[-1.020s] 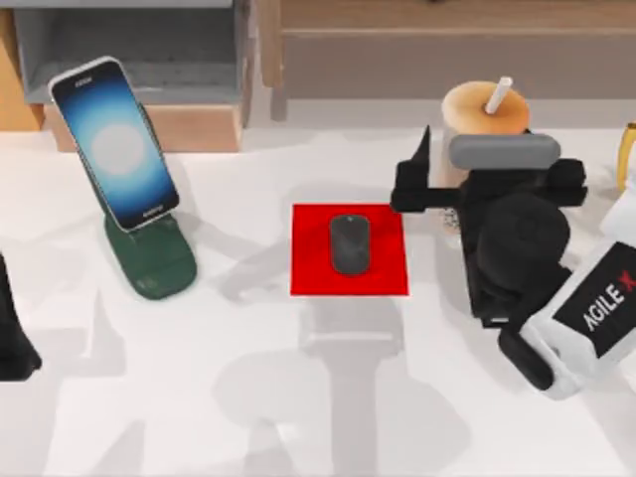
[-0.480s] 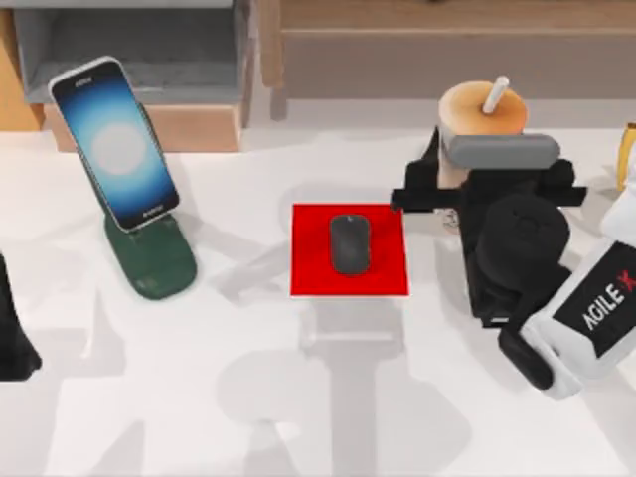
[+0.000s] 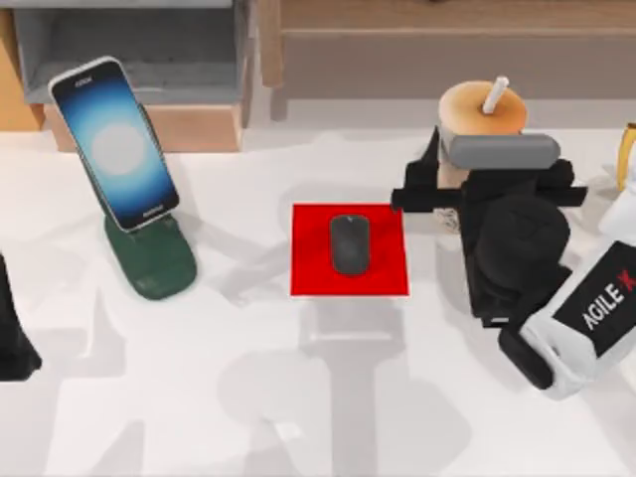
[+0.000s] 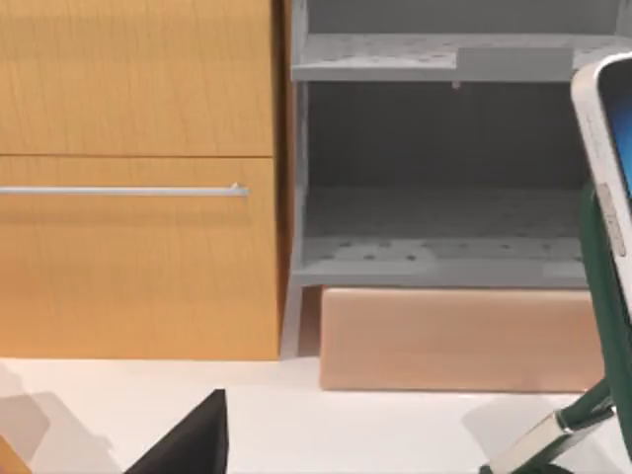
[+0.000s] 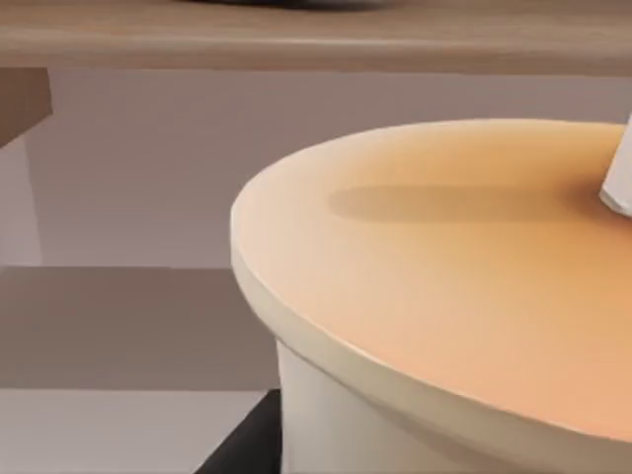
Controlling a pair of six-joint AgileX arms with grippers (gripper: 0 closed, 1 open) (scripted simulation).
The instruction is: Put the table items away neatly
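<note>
The peach milk-tea cup [image 3: 473, 111] with its white straw stands at the back right of the white table [image 3: 298, 397]. My right gripper [image 3: 483, 167] is shut on the cup's sides below the lid; one dark finger [image 3: 434, 159] presses its left side. Close up, the cup lid [image 5: 464, 286] sits just ahead of a dark finger [image 5: 247, 444]. The dark-grey mouse [image 3: 349, 243] lies on the red pad [image 3: 308, 278] at the centre. The silver smartphone [image 3: 115, 141] leans, screen lit, on the green stand [image 3: 154, 263] at the left. My left gripper [image 3: 10, 343] is parked at the left edge.
A grey shelf unit [image 4: 444, 168] and a wooden cabinet [image 4: 138, 178] stand behind the table's back edge, with a wooden block [image 4: 454, 336] under the shelf. A yellow object [image 3: 628, 154] sits at the far right edge. Bare tabletop stretches along the front.
The right gripper's left finger moved in against the cup's side. The cup has shifted very slightly to the left. Mouse, phone and left arm have not moved.
</note>
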